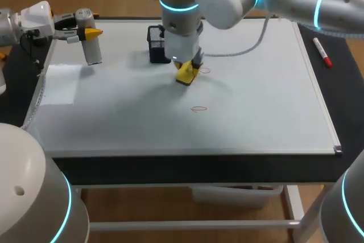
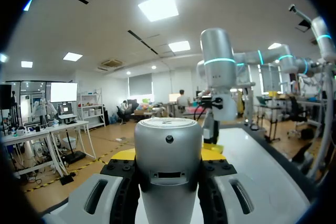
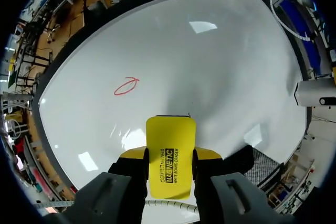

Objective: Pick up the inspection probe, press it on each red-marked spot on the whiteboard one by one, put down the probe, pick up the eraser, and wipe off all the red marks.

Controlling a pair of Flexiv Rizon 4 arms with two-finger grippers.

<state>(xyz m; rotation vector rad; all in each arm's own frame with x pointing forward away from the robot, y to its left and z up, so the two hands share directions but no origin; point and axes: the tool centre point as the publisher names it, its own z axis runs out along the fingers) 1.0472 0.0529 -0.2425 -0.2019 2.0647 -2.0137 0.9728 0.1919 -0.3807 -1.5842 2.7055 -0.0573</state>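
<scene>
My left gripper (image 1: pixel 91 33) is shut on the grey cylindrical probe (image 1: pixel 91 46), which stands upright over the far left corner of the whiteboard (image 1: pixel 256 95). In the left wrist view the probe (image 2: pixel 168 166) fills the gap between the fingers of the left gripper (image 2: pixel 168 156). My right gripper (image 1: pixel 186 71) points down at the middle back of the board, shut on the yellow eraser (image 1: pixel 185 75). A red mark (image 1: pixel 204 70) lies right beside the eraser, and another red mark (image 1: pixel 199 108) lies nearer the front. From the right wrist, the eraser (image 3: pixel 170 140) sits in the right gripper (image 3: pixel 170 157), with a red mark (image 3: pixel 126 86) ahead of it.
A black mesh holder (image 1: pixel 156 44) stands just behind my right gripper. A red marker pen (image 1: pixel 322 52) lies past the board's right edge. A pale rectangular patch (image 1: pixel 60 83) shows on the left of the board. My right arm spans the back right corner.
</scene>
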